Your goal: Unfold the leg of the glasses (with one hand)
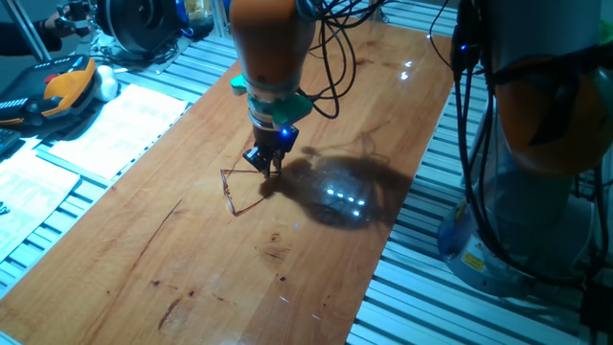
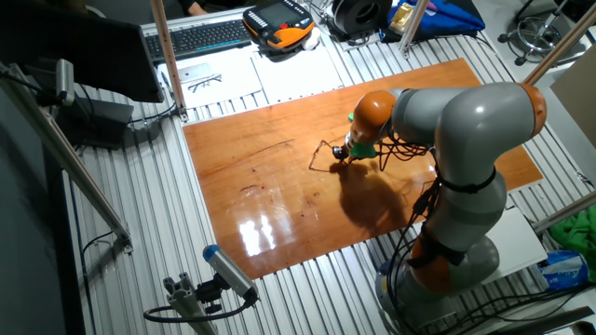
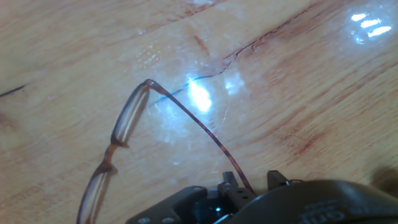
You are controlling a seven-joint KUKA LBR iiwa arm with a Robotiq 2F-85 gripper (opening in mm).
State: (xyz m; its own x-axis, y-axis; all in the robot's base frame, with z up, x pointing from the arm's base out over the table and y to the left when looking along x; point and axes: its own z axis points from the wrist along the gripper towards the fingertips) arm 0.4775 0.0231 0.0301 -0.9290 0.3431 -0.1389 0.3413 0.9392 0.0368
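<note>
Reddish-brown wire glasses (image 1: 233, 189) lying on the varnished wooden desk (image 1: 316, 278), front frame resting on its edge, one leg swung out and running straight back into the hand (image 1: 267, 163), most likely so the frame's grip on the desk acts as the anchor once the hand closes on the leg. Fingers (image 3: 229, 184) set narrow at the far end of that leg (image 3: 202, 127), still part open around it, though actual contact hidden under the black housing in hand view. Second leg angled away along the desk, apparently free
</note>
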